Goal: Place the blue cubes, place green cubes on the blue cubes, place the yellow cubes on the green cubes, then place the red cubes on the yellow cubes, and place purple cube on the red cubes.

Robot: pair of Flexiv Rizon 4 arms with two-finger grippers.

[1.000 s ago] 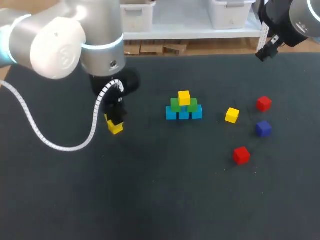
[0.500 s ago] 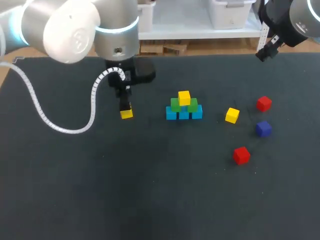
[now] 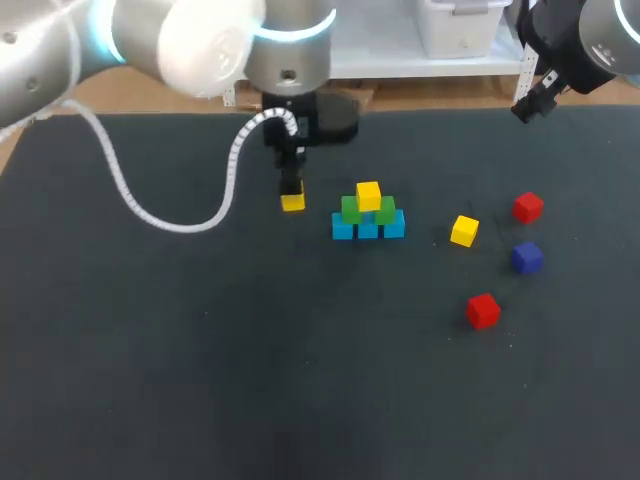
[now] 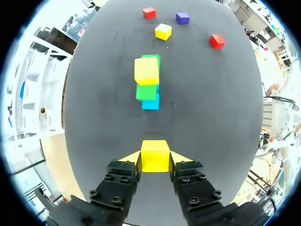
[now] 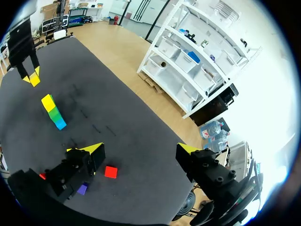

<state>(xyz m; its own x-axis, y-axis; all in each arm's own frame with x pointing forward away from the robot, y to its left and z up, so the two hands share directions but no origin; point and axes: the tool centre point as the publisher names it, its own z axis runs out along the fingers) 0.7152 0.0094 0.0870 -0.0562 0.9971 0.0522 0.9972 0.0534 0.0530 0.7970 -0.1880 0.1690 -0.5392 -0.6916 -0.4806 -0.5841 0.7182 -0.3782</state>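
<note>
My left gripper (image 3: 292, 192) is shut on a yellow cube (image 3: 292, 203), held well above the mat, left of the stack (image 3: 368, 214). The stack has three blue cubes (image 3: 368, 229) at the base, two green cubes (image 3: 351, 208) on them and one yellow cube (image 3: 368, 194) on top. In the left wrist view the held yellow cube (image 4: 154, 154) sits between the fingers (image 4: 130, 158), with the stack (image 4: 147, 81) ahead. My right gripper (image 5: 140, 150) stands open and empty, high at the table's far right (image 3: 529, 106).
Right of the stack lie a loose yellow cube (image 3: 464, 230), a red cube (image 3: 528, 207), a purple cube (image 3: 527, 257) and a second red cube (image 3: 483, 310). The dark mat (image 3: 250, 380) is bare in front and at the left.
My left arm has carried the yellow cube to the right and toward the back, closing in on the stack. The right arm has stayed where it was.
</note>
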